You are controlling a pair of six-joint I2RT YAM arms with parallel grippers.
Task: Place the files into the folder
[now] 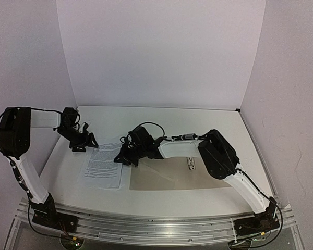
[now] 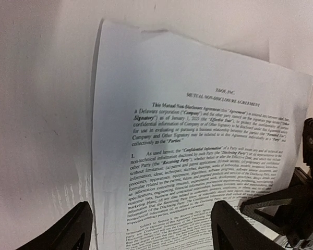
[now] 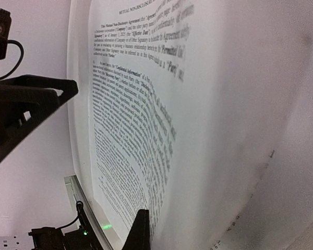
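Cannot tell the two files (image 1: 101,165) apart; see only one printed stack near the tabletop's (image 1: 161,125) left edge. See the left gripper (image 1: 84,143) spread wide, angled down just beyond the stack's far-left corner. See the right gripper (image 1: 124,156), arm stretched leftward, pinched tight on the stack's right edge, paper bowed up there. See the tan folder (image 1: 161,182) only partly, under that arm, toward the near edge.

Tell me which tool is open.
The left tool: its jaws stand wide apart over the sheet. The right tool is shut on the sheet's edge.
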